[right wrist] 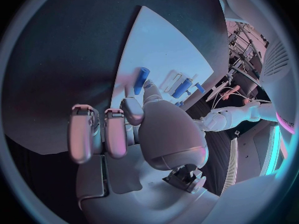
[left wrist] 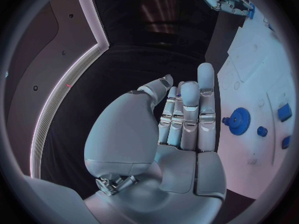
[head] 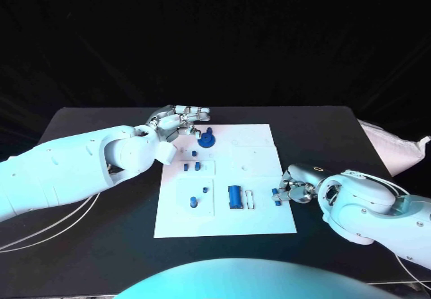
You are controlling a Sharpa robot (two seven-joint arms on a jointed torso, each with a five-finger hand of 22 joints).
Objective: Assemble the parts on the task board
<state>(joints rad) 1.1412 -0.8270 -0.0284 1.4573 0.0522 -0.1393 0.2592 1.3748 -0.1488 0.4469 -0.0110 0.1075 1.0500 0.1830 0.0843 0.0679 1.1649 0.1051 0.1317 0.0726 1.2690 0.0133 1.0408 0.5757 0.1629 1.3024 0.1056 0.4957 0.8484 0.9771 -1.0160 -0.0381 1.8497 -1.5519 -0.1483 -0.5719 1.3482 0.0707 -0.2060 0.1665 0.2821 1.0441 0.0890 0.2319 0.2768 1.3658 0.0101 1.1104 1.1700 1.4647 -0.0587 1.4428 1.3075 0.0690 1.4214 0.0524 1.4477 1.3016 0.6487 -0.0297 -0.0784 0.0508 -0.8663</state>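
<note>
just beside the left hand [head: 180, 121] stands the blue gear [head: 208, 138].

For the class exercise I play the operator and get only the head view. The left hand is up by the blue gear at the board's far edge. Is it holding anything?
Observer: No. The left wrist view shows the left hand with its fingers stretched out and the palm bare. The blue gear stands on the task board, apart from the fingers.
Operator: And the right hand, at the board's right edge?
Observer: In the right wrist view a blue peg sits right at the thumb tip of the right hand. I cannot tell whether it is pinched or only touched.
</note>
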